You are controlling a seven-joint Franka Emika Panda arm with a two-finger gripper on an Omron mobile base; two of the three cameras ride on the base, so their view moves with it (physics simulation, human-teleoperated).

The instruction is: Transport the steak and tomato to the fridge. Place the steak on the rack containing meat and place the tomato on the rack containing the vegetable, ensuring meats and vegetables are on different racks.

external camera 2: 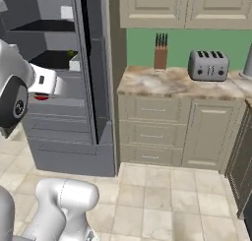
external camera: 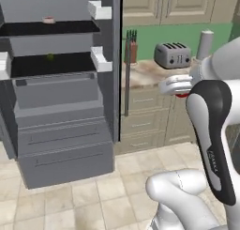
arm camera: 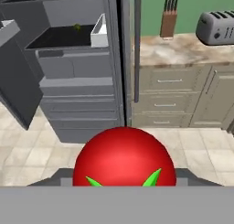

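Observation:
My gripper (arm camera: pixel 124 178) is shut on the red tomato (arm camera: pixel 124 157), which has green leaves at its base. The tomato also peeks out as a red sliver under the white hand (external camera: pixel 176 85) and beside it (external camera 2: pixel 42 97). The fridge (external camera: pixel 61 107) stands open some way ahead of the hand. On its upper rack (external camera: pixel 70 28) lies a small pinkish piece of meat (external camera: pixel 48 20); I cannot tell whether it is the steak. A small green vegetable (external camera: pixel 50 57) lies on the lower rack (arm camera: pixel 59 38).
White door bins (external camera: pixel 101 59) jut from the fridge door edge (arm camera: pixel 114 58). To the right runs a marble counter (external camera 2: pixel 177 82) with a knife block (external camera 2: pixel 160 53) and a toaster (external camera 2: pixel 208 65) over beige drawers. Tiled floor (external camera 2: pixel 162 200) lies between me and the fridge.

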